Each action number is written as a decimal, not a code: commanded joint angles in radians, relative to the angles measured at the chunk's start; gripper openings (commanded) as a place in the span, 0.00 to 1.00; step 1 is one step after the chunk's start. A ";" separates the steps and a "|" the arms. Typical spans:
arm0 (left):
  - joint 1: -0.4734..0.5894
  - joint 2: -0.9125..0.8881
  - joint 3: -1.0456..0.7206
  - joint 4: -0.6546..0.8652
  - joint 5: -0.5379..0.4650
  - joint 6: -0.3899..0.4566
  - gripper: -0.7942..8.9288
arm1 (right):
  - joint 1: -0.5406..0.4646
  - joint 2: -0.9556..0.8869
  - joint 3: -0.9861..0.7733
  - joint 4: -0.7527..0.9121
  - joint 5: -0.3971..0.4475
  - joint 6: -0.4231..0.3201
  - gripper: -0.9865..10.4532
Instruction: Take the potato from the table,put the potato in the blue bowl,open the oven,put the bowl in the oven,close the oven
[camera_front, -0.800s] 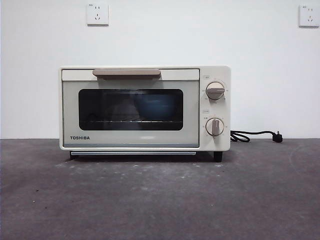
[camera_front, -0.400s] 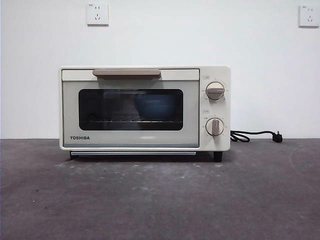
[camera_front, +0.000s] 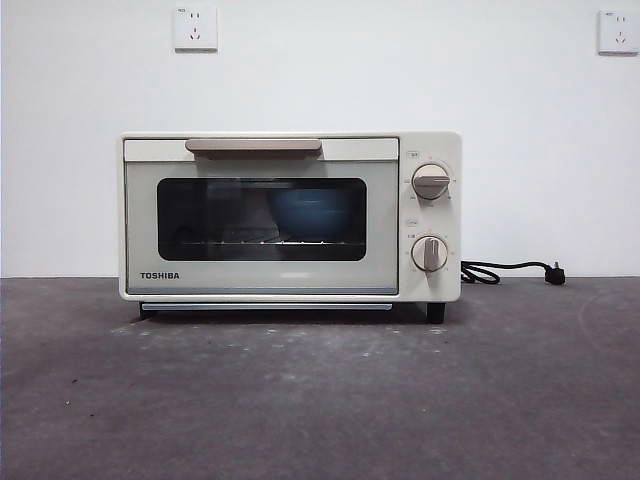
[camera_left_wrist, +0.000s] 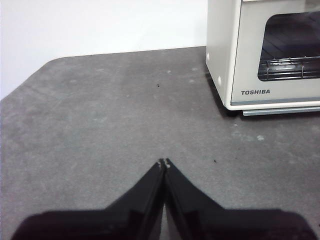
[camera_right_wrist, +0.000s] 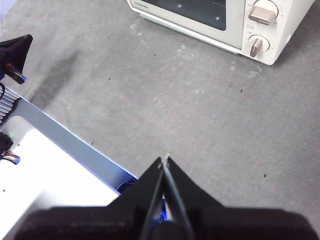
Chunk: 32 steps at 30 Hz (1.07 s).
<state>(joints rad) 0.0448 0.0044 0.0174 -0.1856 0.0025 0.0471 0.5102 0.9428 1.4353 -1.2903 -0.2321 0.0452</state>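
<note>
Oven (camera_front: 290, 217) door shut; blue bowl (camera_front: 305, 213) seen inside through glass, potato not discernible. Left hand (camera_left_wrist: 164, 162) and right hand (camera_right_wrist: 165, 161) closed, empty, above surface (camera_front: 320, 400). Task judged complete.

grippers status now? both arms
Left gripper: closed, empty, above the table, away from the oven.
Right gripper: closed, empty, above the table.

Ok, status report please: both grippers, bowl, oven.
Left gripper and right gripper shut, empty, back from the cream-white toaster oven. Door closed, muted-blue round bowl inside. Nothing obstructing.
</note>
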 joint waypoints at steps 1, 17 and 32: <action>0.003 -0.002 -0.011 0.004 -0.001 -0.025 0.08 | 0.001 -0.003 -0.005 0.001 0.003 0.009 0.09; 0.003 -0.002 -0.011 0.004 0.000 -0.025 0.08 | 0.001 -0.003 -0.005 0.001 0.002 0.009 0.09; 0.003 -0.002 -0.011 0.004 0.000 -0.025 0.08 | -0.282 -0.233 -0.201 0.476 -0.061 -0.080 0.09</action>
<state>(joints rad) 0.0448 0.0044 0.0174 -0.1856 0.0025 0.0322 0.2432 0.7189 1.2778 -0.8337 -0.2813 -0.0261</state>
